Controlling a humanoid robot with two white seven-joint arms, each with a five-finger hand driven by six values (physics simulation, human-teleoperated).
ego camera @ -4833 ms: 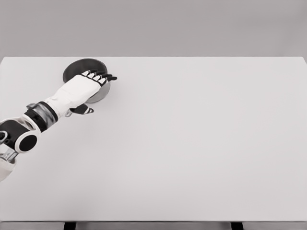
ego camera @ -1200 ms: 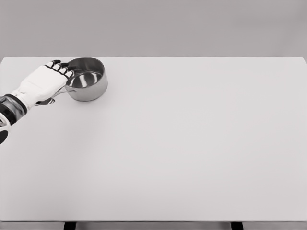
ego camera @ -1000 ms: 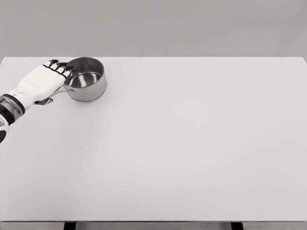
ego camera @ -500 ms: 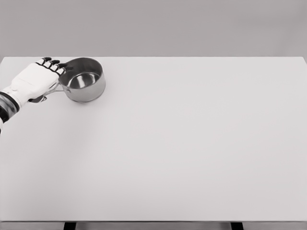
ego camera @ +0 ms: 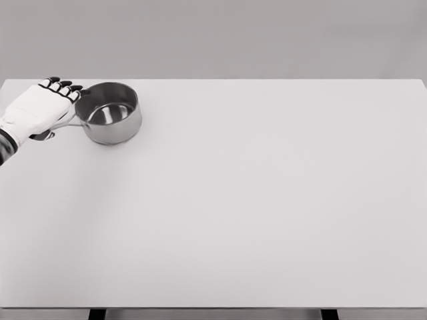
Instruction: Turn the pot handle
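A small steel pot stands upright at the far left of the white table, near its back edge. Its thin handle points left and runs under my left hand. The white hand lies over the handle with its dark fingertips curled by the pot's rim and the thumb below the handle, so the fingers close on it. Only the wrist and hand show at the left edge. My right arm is out of view.
The table's left edge lies just beside the hand, and its back edge runs right behind the pot. A plain grey wall stands behind the table.
The hand has drawn back to the left and slightly up, and the pot has slid left with it. The handle still points left toward the wrist.
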